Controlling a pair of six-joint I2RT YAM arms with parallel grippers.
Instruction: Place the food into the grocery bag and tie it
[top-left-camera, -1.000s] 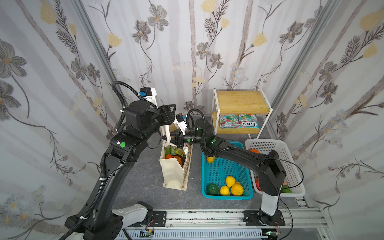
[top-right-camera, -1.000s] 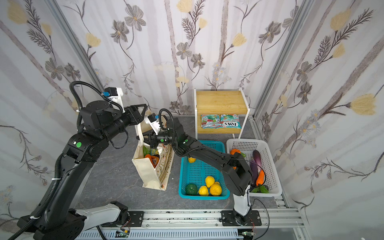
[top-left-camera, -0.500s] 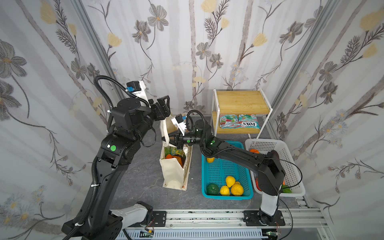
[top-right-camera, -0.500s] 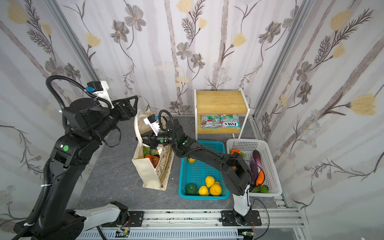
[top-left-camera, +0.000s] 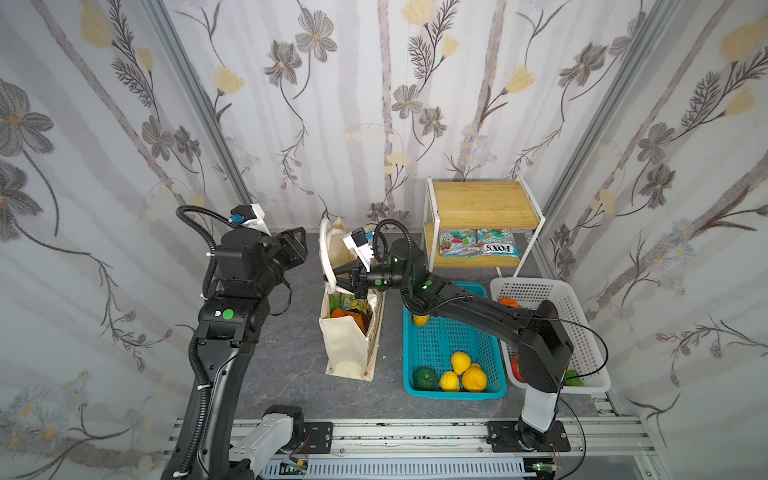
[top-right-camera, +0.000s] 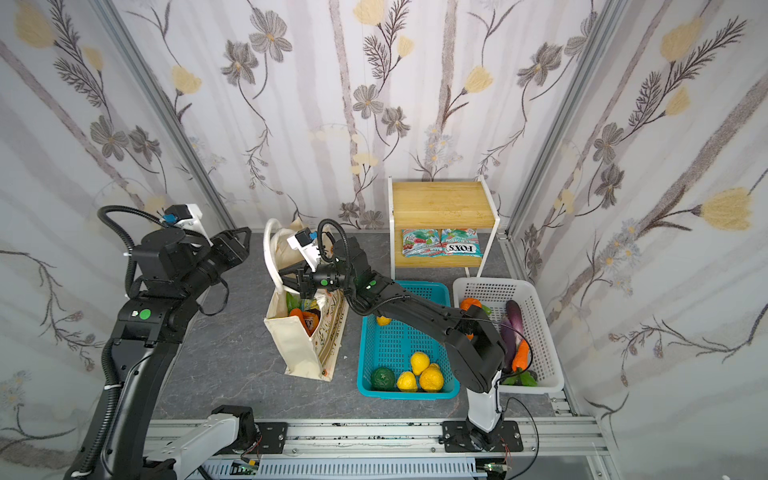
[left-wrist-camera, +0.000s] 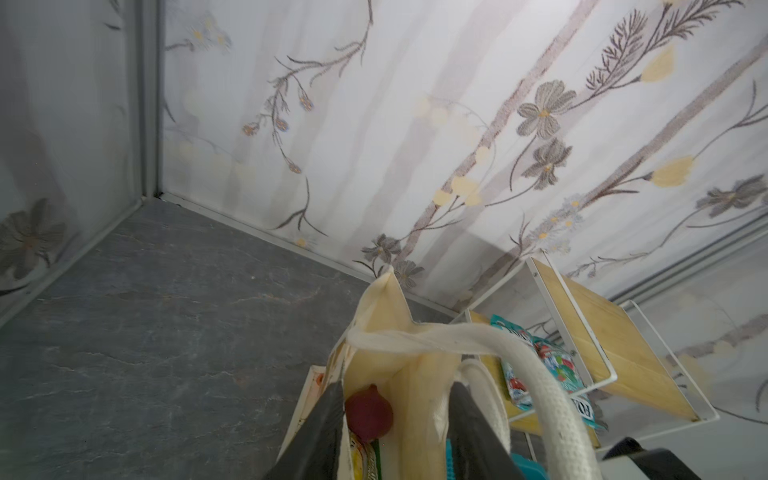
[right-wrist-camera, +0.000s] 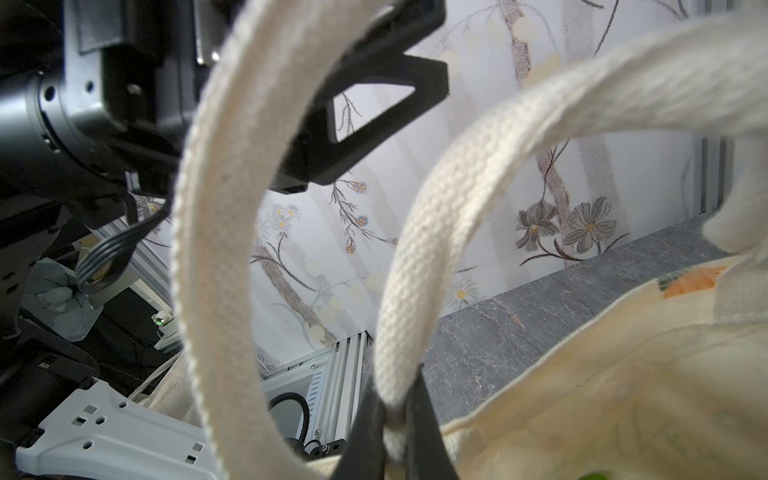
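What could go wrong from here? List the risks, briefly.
1. The right gripper pinches one rope handle low down; a hard pull may tip the upright grocery bag and spill the food.
2. The left gripper is open and empty, apart from the other handle; it may miss or snag that loop.

The grocery bag (top-left-camera: 345, 351) is cream with white rope handles (top-left-camera: 326, 253). Beside the bag a teal basket (top-left-camera: 455, 392) holds yellow lemons (top-left-camera: 460, 362). Behind the bag the walls (top-left-camera: 365, 83) show grey and yellow flowers.
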